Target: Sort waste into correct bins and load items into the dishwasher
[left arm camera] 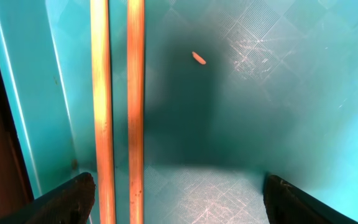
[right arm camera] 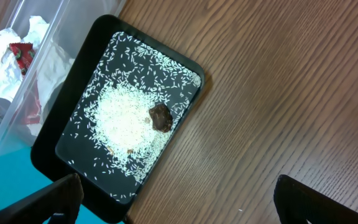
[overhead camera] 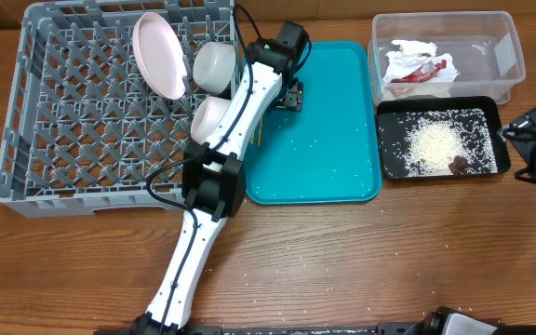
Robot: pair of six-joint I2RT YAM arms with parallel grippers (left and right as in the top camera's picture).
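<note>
Left gripper: blunt dark fingertips sit in the lower corners of its wrist view, spread wide with nothing held between them. Just inside the left fingertip lie the chopsticks, two thin, straight, smooth wooden sticks, parallel and close together, cut off at the top and bottom of the frame. They lie on the teal tray, a glossy plastic with a fine cross-hatched texture and light scuffs. One small oval grain lies further up the tray; it is possibly rice, though it looks orange. Right gripper: also wide open and holding nothing, above bare wood-grain table. Beyond it is the black tray, shallow with rounded corners, holding a heap of white rice with a lumpy brown scrap at the heap's edge. Next is the clear tub, partly cut off, containing a red wrapper in crumpled white tissue. Overhead, the grey lattice dish rack holds an upright pink plate and two white bowls. The left arm crosses the rack's right edge and hides most of the chopsticks.
</note>
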